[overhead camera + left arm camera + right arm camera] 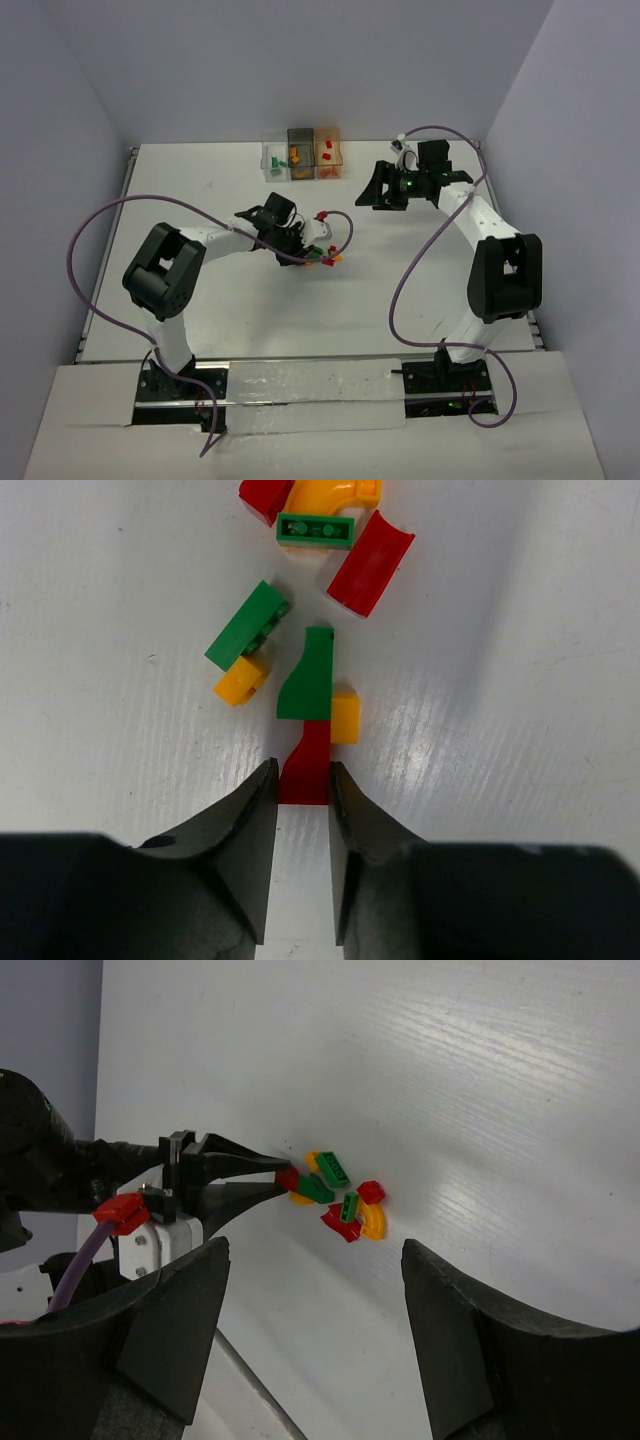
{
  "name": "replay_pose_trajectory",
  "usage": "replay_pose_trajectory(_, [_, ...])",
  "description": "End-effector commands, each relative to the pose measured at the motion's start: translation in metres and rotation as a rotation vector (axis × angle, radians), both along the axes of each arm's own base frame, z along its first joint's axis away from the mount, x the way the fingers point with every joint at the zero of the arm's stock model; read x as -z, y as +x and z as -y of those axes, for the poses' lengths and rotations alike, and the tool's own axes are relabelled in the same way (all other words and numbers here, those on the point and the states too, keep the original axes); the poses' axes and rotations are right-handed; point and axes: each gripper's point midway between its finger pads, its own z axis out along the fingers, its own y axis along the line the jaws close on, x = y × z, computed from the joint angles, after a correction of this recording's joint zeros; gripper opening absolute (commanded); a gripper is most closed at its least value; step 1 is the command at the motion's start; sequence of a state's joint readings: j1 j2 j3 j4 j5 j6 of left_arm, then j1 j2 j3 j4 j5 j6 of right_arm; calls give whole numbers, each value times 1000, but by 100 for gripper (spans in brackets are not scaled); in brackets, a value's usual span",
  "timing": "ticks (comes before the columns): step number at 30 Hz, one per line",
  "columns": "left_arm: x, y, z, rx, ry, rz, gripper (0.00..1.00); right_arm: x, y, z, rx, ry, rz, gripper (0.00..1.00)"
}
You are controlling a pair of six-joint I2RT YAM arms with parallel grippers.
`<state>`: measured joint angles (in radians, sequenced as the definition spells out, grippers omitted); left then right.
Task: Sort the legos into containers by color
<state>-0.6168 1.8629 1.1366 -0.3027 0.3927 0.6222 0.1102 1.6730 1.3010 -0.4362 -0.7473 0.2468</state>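
Observation:
A small pile of legos (pixel 326 257) lies mid-table, red, green and orange-yellow. In the left wrist view a red lego (pixel 308 772) sits between the tips of my left gripper (pixel 302 768), with both jaws touching its sides. It butts against a green lego (pixel 309 678) and a yellow one (pixel 345 717). More legos (pixel 330 530) lie farther off. My right gripper (pixel 312 1255) hangs open and empty, well away from the pile (pixel 342 1198). Three containers stand at the back: clear (pixel 273 160), dark grey (pixel 300 153) and orange-tinted (pixel 329 155), each with legos inside.
A purple cable (pixel 345 232) loops beside the pile near the left gripper (pixel 305 246). The right gripper (pixel 385 190) hovers right of the containers. The side walls stand close to the table edges.

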Motion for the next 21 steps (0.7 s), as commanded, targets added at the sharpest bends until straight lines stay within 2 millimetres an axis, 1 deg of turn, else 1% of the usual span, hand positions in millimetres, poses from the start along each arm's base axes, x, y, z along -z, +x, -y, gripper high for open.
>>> replay_pose_trajectory(1, [-9,2,6,27,-11,32,27,-12,4,3,7,22,24,76])
replay_pose_trajectory(2, [-10,2,7,28,-13,31,27,-12,5,4,8,22,24,76])
replay_pose_trajectory(5, [-19,0,10,34,-39,36,19,-10,4,3,6,25,19,76])
replay_pose_trajectory(7, [-26,1,11,23,-53,46,16,-9,4,4,7,27,18,75])
replay_pose_trajectory(9, [-34,5,11,-6,-60,61,8,-9,4,5,15,32,21,74])
replay_pose_trajectory(12, [-50,12,11,-65,-79,85,1,-11,4,5,24,55,20,73])
replay_pose_trajectory(13, [-56,14,10,-93,-84,90,0,-12,4,5,27,65,20,73])
replay_pose_trajectory(15, [-76,19,8,-187,-120,102,0,-16,2,3,40,103,13,71])
replay_pose_trajectory(16, [-81,20,8,-214,-132,104,0,-16,0,2,41,120,16,70])
replay_pose_trajectory(17, [-87,20,7,-240,-146,108,0,-20,1,0,43,147,40,70])
replay_pose_trajectory(18, [-94,21,6,-272,-163,112,0,-23,-3,-4,43,183,46,70])
replay_pose_trajectory(19, [-100,22,6,-297,-175,117,0,-21,-8,-5,55,199,18,70])
replay_pose_trajectory(21, [-117,26,3,-377,-208,137,0,-32,-13,-18,23,286,6,70])
